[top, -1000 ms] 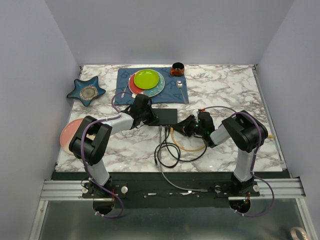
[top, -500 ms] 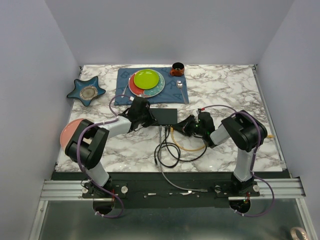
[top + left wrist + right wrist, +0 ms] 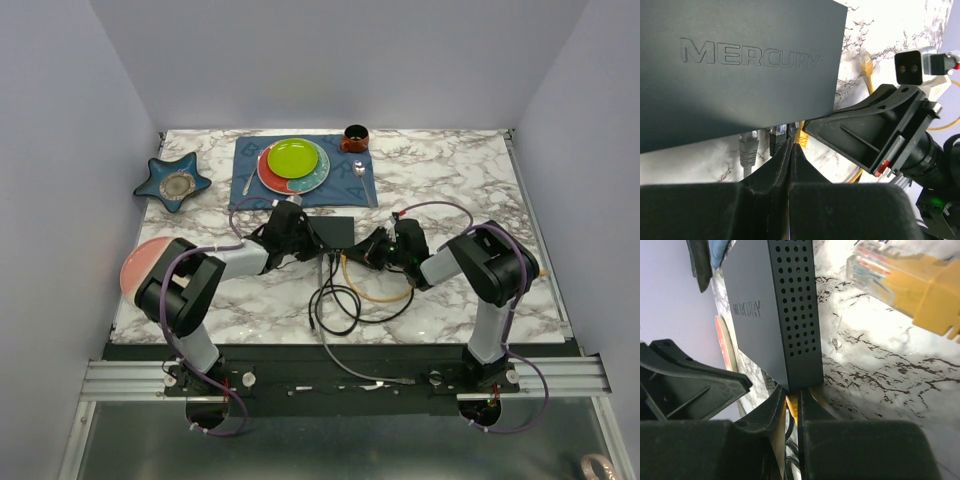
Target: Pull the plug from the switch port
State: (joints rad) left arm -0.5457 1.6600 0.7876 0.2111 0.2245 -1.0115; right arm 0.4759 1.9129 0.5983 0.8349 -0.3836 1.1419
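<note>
The switch [image 3: 335, 231] is a flat black box on the marble table; the left wrist view shows its top [image 3: 740, 75]. A grey plug [image 3: 748, 150], a black plug [image 3: 776, 140] and a yellow plug [image 3: 802, 134] sit in its near edge. My right gripper [image 3: 792, 392] is shut on the yellow plug [image 3: 793, 407] right at the corner of the switch [image 3: 790, 315]. At the box's near edge my left gripper [image 3: 790, 142] is shut, with nothing between its fingertips, close to the black plug. From above, both grippers [image 3: 295, 238] [image 3: 372, 248] flank the switch.
A loose yellow plug end [image 3: 910, 282] lies on the table past the switch. Yellow [image 3: 378, 295] and black [image 3: 335, 305] cables coil in front. Behind stand a blue mat [image 3: 250, 165] with a green plate [image 3: 293, 157], a brown cup [image 3: 354, 136] and a star dish [image 3: 175, 182]; a pink plate [image 3: 135, 270] lies to the left.
My right gripper has closed in on the yellow plug. The left gripper, still shut, has shifted slightly right, to the switch's near edge.
</note>
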